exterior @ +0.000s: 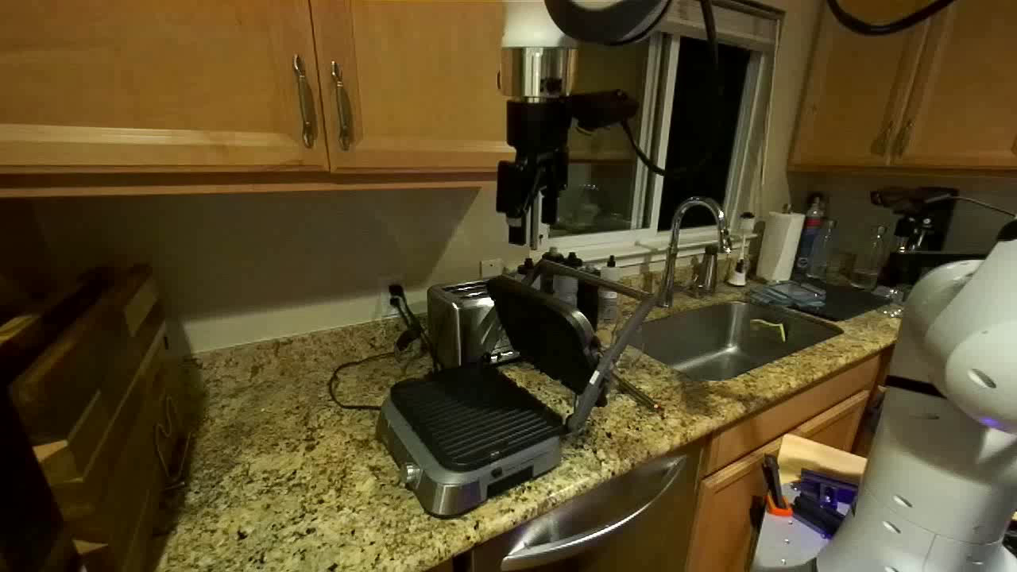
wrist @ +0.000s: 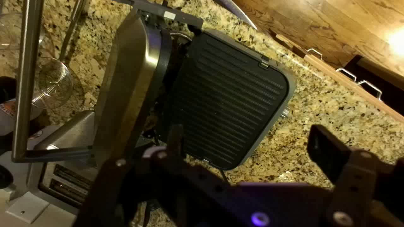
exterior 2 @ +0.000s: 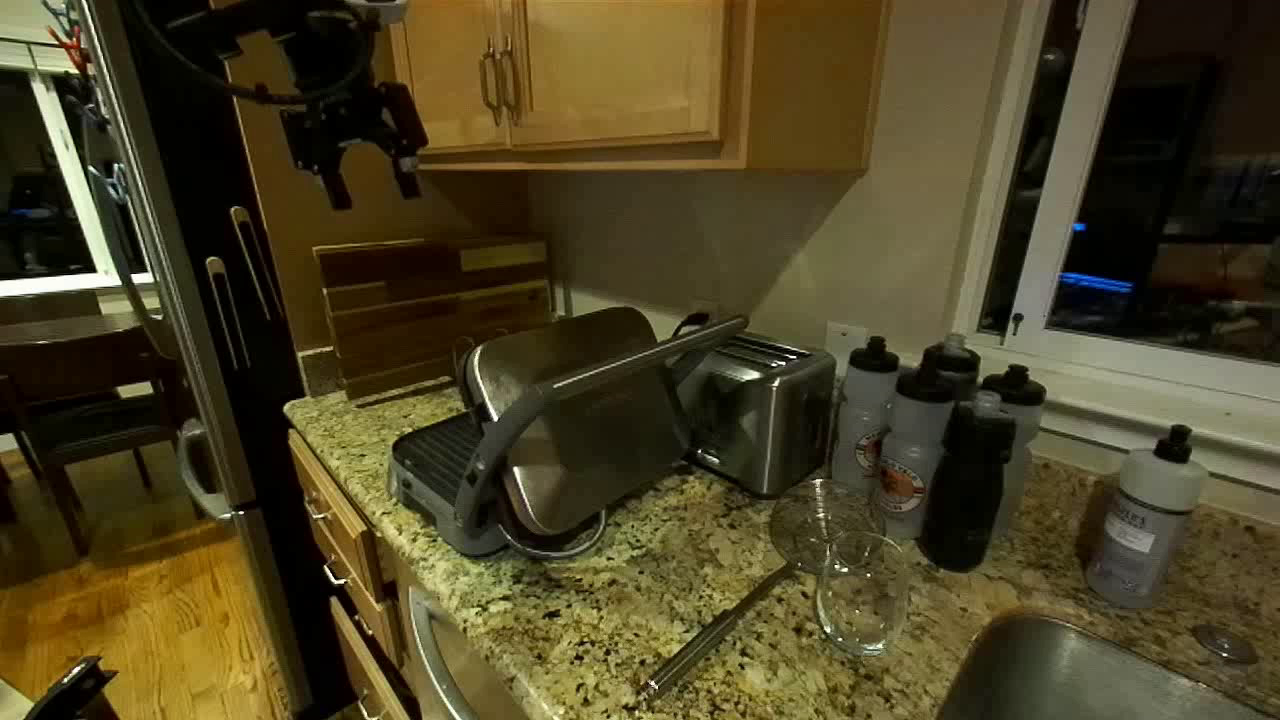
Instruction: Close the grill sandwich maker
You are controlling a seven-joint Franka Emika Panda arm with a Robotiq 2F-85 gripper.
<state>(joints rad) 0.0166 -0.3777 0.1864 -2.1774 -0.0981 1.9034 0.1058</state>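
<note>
The silver-grey grill sandwich maker stands open on the granite counter. Its black ribbed lower plate (exterior: 473, 417) lies flat, and its lid (exterior: 540, 334) is tilted up and back past upright. The lid's metal outer side (exterior 2: 600, 440) faces an exterior view, with the bar handle (exterior 2: 640, 358) across it. In the wrist view the lower plate (wrist: 227, 97) is in the middle, the lid (wrist: 126, 82) left of it and the handle (wrist: 25, 82) at the far left. My gripper (exterior 2: 374, 192) is open and empty, high above the grill and touching nothing. It also shows in an exterior view (exterior: 526, 237) and the wrist view (wrist: 246, 134).
A silver toaster (exterior 2: 765, 420) stands close behind the lid. Several bottles (exterior 2: 905, 450) and clear glasses (exterior 2: 862, 600) stand near the sink (exterior: 731, 342). Wooden boards (exterior 2: 440, 310) lean at the counter's end. Upper cabinets (exterior: 413, 79) hang near the gripper. A black cord (exterior: 342, 389) lies behind the grill.
</note>
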